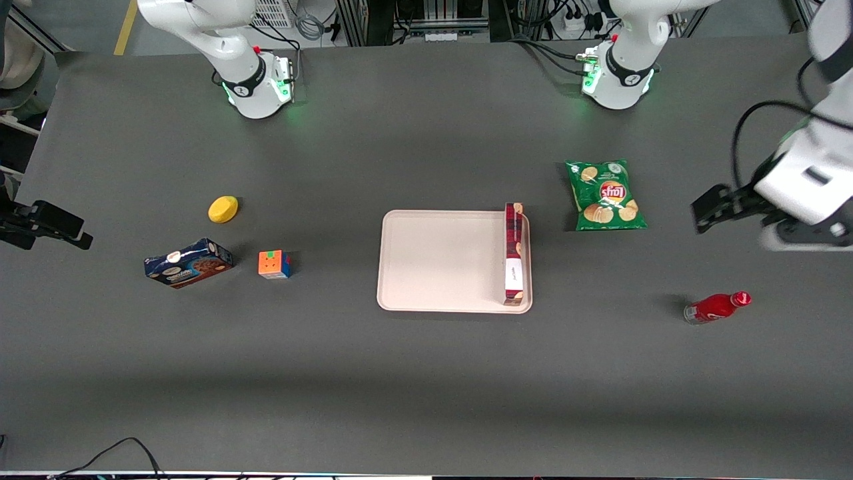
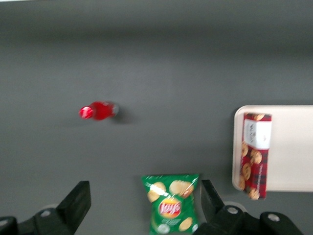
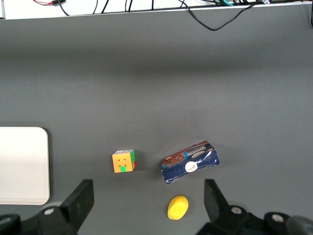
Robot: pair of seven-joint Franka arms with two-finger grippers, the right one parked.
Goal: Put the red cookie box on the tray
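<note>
Cookie box first: the red cookie box (image 1: pixel 514 254) stands on its long narrow side inside the tray (image 1: pixel 440 260), pressed along the tray's rim at the working arm's end, its white label nearer the front camera. In the left wrist view the red cookie box (image 2: pixel 256 154) shows its plaid side and cookie pictures, resting on the tray (image 2: pixel 288 147) close to its edge. The hand (image 1: pixel 708 209) hangs above the table (image 1: pixel 426 373) well apart from the tray, toward the working arm's end, its two fingers spread wide with nothing between them; the hand (image 2: pixel 144 205) looks the same from the wrist, and both black fingers show clearly. A green chip bag (image 1: pixel 605 195) lies between hand and tray. A small red bottle (image 1: pixel 716 307) stands upright nearer the front camera than the hand.
</note>
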